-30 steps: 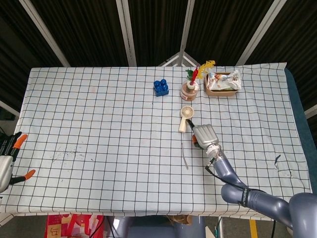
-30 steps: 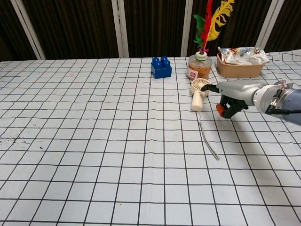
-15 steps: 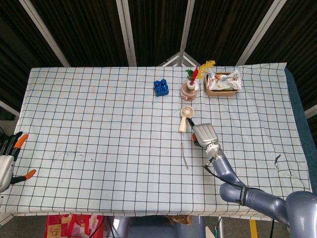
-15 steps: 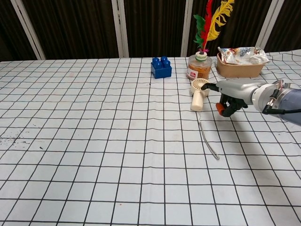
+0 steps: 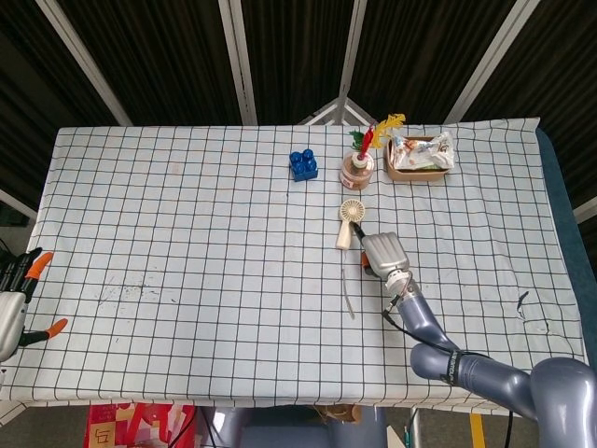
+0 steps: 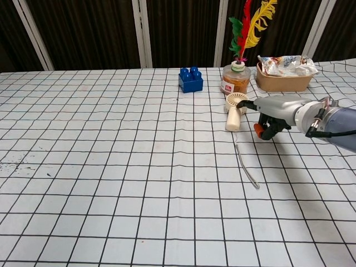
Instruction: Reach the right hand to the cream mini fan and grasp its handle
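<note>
Grid-cloth table (image 5: 187, 233), dark slatted wall (image 6: 83, 33)

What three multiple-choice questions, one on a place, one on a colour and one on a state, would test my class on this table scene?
1. Where does the blue block stand?
A. left of the jar with feathers
B. inside the brown tray
C. on top of the fan

2. What colour is the small fan?
A. red
B. cream
C. green

3. What is the right robot hand doing?
A. lifting the fan off the table
B. resting in the tray
C. sitting just right of the fan, which lies on the cloth

Answers:
1. A: in both views the block is left of the jar with feathers.
2. B: head and handle are pale cream against the checked cloth.
3. C: the fan lies flat, and the chest view shows the robot hand beside it, no grip visible.
</note>
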`<move>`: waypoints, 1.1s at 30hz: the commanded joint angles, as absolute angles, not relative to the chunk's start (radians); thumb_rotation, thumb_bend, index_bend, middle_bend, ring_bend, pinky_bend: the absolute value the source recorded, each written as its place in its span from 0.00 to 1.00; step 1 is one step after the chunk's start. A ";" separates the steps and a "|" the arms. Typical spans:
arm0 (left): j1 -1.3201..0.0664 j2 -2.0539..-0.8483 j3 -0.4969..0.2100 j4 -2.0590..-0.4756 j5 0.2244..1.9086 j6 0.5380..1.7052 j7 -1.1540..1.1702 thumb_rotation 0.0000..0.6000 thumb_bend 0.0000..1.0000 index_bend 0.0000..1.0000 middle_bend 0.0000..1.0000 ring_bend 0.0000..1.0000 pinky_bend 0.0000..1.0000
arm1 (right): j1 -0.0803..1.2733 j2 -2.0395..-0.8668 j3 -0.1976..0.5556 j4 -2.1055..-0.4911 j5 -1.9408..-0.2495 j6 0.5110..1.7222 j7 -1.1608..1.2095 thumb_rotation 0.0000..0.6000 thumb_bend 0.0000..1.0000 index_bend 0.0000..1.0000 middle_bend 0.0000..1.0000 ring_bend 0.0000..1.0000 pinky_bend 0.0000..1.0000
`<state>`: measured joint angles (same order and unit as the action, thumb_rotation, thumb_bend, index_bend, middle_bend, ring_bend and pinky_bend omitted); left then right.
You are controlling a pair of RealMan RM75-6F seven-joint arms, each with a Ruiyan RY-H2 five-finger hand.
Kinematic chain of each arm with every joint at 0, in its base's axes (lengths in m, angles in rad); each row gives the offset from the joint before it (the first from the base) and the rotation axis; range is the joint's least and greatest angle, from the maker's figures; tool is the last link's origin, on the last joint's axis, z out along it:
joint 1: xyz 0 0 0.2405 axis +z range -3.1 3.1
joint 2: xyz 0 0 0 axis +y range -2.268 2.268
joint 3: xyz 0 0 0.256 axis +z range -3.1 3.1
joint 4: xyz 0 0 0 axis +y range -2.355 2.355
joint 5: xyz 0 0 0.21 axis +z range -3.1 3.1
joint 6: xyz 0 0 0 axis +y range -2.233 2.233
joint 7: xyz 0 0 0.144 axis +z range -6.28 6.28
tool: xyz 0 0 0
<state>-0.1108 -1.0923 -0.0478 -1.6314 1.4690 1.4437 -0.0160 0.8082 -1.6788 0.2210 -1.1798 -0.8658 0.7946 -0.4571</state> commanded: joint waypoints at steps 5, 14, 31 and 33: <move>-0.111 -1.093 -0.048 -1.631 1.468 1.443 -0.016 1.00 0.03 0.00 0.00 0.00 0.00 | 0.810 -1.688 0.211 -1.178 -0.862 0.797 -0.458 1.00 0.71 0.00 0.80 0.88 0.80; -0.111 -1.093 -0.048 -1.630 1.467 1.443 -0.017 1.00 0.03 0.00 0.00 0.00 0.00 | 0.812 -1.713 0.185 -1.155 -0.854 0.796 -0.477 1.00 0.72 0.00 0.80 0.88 0.80; -0.110 -1.091 -0.047 -1.633 1.466 1.443 -0.025 1.00 0.03 0.00 0.00 0.00 0.00 | 0.815 -1.729 0.175 -1.139 -0.860 0.834 -0.509 1.00 0.73 0.00 0.80 0.88 0.80; -0.110 -1.091 -0.048 -1.633 1.466 1.443 -0.024 1.00 0.03 0.00 0.00 0.00 0.00 | 0.815 -1.723 0.187 -1.152 -0.877 0.859 -0.501 1.00 0.73 0.00 0.80 0.88 0.80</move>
